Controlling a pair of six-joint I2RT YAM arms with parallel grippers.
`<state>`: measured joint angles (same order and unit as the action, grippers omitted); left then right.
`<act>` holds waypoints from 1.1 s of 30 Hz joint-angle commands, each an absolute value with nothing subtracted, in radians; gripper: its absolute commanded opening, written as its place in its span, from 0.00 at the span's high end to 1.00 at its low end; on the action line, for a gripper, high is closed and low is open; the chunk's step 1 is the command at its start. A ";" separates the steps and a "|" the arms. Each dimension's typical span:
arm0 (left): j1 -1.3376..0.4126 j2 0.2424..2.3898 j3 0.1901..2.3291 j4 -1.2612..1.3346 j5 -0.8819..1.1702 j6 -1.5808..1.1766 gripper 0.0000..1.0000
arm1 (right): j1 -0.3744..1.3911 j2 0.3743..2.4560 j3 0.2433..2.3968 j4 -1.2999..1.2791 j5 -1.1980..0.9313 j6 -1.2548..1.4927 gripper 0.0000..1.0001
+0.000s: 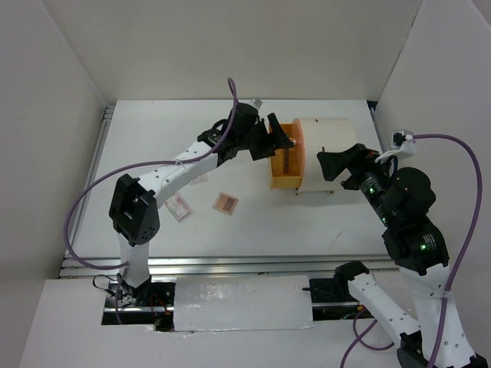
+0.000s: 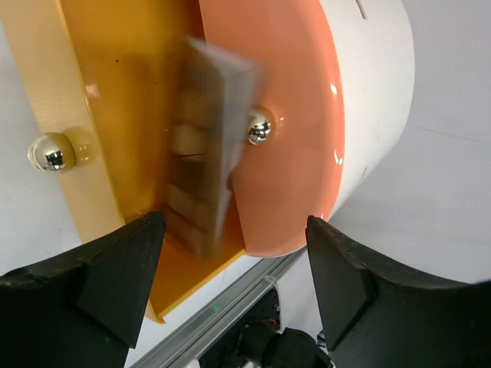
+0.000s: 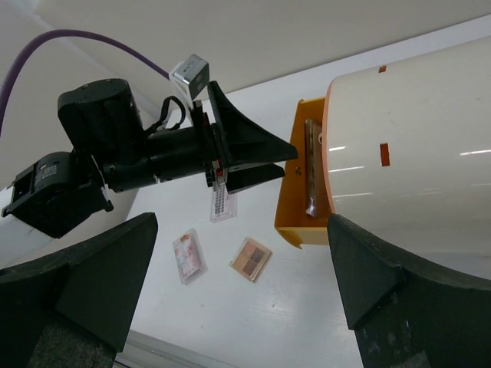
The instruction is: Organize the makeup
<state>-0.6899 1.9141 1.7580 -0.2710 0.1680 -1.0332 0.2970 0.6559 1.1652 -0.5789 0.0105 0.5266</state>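
Observation:
My left gripper (image 1: 278, 142) hangs open over the pulled-out orange drawer (image 1: 285, 182) of the cream cylindrical container (image 1: 331, 144). A brown eyeshadow palette (image 2: 201, 172) stands on edge inside the drawer (image 2: 126, 84), blurred and clear of my left fingertips (image 2: 115, 280). The right wrist view shows it leaning in the drawer (image 3: 311, 165). On the table lie another palette (image 1: 225, 203), a white-pink packet (image 1: 179, 207) and a second packet (image 1: 201, 178). My right gripper (image 1: 332, 165) is open beside the container's right side, holding nothing.
The container has an orange front face (image 2: 284, 115) and silver knobs (image 2: 259, 128). White walls enclose the table on the left, right and back. An aluminium rail (image 1: 230, 264) runs along the near edge.

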 commanded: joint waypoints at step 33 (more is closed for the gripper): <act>-0.652 1.608 1.144 -0.316 -0.155 -0.426 0.01 | 0.304 0.650 1.123 -0.440 -0.344 0.468 0.00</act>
<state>-0.6506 1.5967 1.1427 -0.4500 -0.2169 -0.4992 0.2974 0.6468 1.1362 -0.5236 -0.2363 0.4942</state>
